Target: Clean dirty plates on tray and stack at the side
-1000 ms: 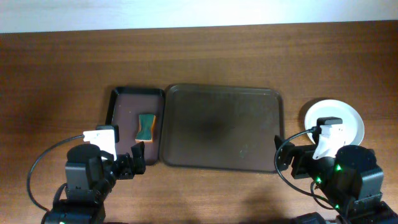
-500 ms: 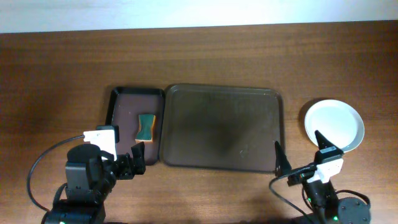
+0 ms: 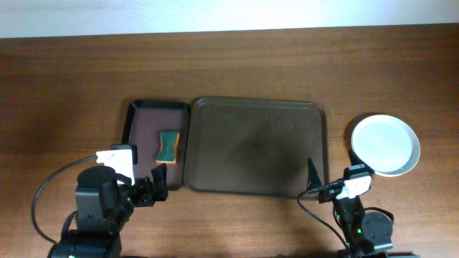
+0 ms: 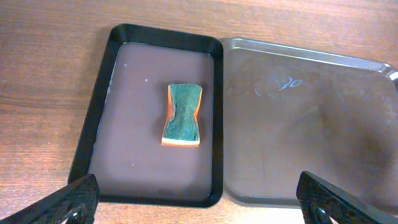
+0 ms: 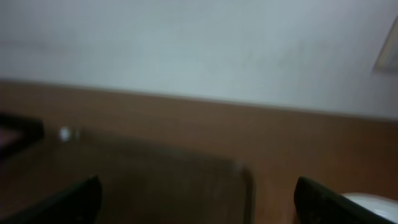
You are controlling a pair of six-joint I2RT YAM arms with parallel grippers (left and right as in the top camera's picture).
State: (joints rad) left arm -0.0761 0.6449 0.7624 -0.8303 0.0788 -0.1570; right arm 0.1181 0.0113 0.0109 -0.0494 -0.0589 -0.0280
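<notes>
The brown tray (image 3: 258, 147) lies mid-table with nothing on it; the left wrist view shows a faint ring mark on its surface (image 4: 277, 84). White plates (image 3: 384, 145) sit on the table right of the tray as one round disc, and the number stacked cannot be told. My right gripper (image 3: 331, 180) is open near the tray's front right corner, left of the plates and touching nothing. Its blurred wrist view shows the tray (image 5: 155, 180) and a plate edge (image 5: 373, 202). My left gripper (image 3: 150, 186) is open by the front edge of the small dark tray, holding nothing.
A small dark tray (image 3: 138, 136) left of the brown one holds a green and orange sponge (image 3: 168, 145), also sharp in the left wrist view, sponge (image 4: 183, 114). Bare wooden table (image 3: 64, 93) surrounds everything, with a pale wall at the far edge.
My right arm has pulled back toward the front edge and swung left off the plates, which now show in full. The left arm, sponge and trays have not moved.
</notes>
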